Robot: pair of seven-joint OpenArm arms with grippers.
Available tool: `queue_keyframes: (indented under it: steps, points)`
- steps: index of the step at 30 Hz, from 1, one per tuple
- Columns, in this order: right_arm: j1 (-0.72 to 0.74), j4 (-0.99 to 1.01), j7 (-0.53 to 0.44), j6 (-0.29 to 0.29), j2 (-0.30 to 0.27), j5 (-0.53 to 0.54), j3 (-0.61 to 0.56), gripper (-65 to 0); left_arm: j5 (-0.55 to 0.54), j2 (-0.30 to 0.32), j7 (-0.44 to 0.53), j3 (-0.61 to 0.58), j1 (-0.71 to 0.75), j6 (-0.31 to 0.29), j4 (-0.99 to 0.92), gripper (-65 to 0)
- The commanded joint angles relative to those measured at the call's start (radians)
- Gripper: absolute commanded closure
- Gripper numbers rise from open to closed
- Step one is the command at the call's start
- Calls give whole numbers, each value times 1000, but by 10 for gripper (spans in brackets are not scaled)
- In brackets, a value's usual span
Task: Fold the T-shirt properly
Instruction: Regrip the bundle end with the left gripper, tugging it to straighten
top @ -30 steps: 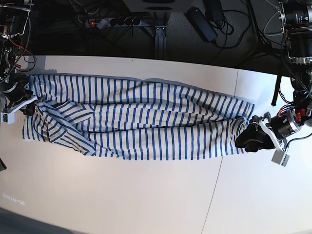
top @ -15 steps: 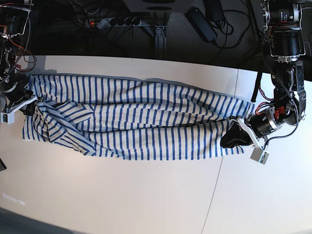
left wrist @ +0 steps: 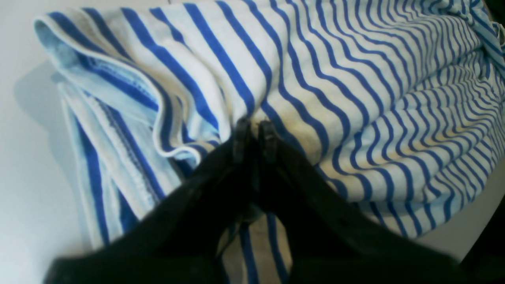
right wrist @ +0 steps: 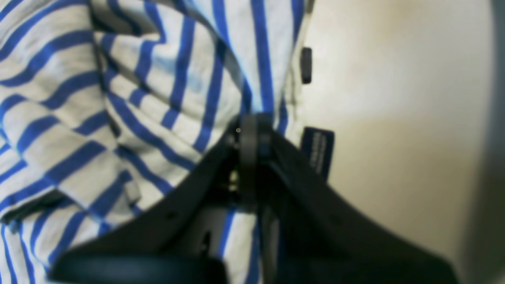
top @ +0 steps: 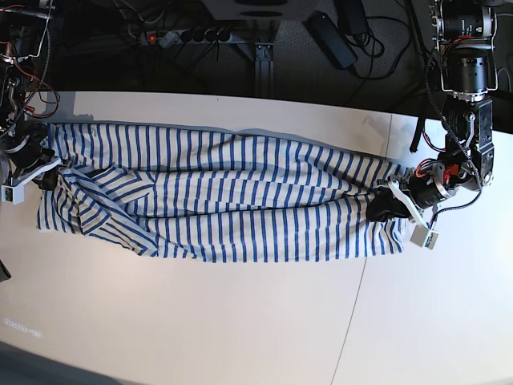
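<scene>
Both pairs of jaws are pinched together on cloth: the left gripper (left wrist: 252,136) has a fold of the T-shirt (top: 224,200) at one end, the right gripper (right wrist: 252,130) has the hem beside a dark tag (right wrist: 317,150). Between them the garment lies stretched along the white table (top: 240,321).

The T-shirt (top: 224,204) is white with thin blue stripes, lying stretched out long across the far half of the white surface from left to right, folded lengthwise and wrinkled, both ends bunched.
</scene>
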State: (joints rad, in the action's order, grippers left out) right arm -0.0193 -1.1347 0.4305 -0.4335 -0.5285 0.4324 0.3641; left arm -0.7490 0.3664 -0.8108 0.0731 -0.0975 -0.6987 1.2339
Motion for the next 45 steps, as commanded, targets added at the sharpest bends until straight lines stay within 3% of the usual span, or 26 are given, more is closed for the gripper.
queue_keyframes:
  steps: [1,4,8,13,18,24,27,31,40,45]
  points:
    - [7,-3,14,-68,-18,-15,2,0,2,22,14,7,-17,1,8,-46]
    - [5,-3,14,-68,-17,-14,2,0,-16,22,13,7,-19,1,8,-99]
    - [5,-2,14,-68,-17,-14,2,0,-42,41,-2,7,-23,1,10,-256]
    - [1,-2,13,-68,-17,-14,2,0,-153,108,-39,17,-24,1,80,-258]
    - [-6,-2,10,-67,-17,-14,2,0,-217,119,-131,103,-24,1,153,-261]
    - [-6,-2,10,-68,-17,-14,2,0,-202,119,-131,137,10,1,152,-396]
    - [-6,-2,11,-68,-17,-14,2,0,-164,119,-65,137,43,1,152,-444]
    - [-6,-2,12,-68,-17,-14,2,0,-109,119,9,137,88,1,152,-454]
    - [-6,-2,13,-68,-17,-13,2,0,-91,116,13,136,117,1,151,-454]
    - [-6,-2,14,-68,-17,-6,2,0,4,116,16,93,116,69,138,-454]
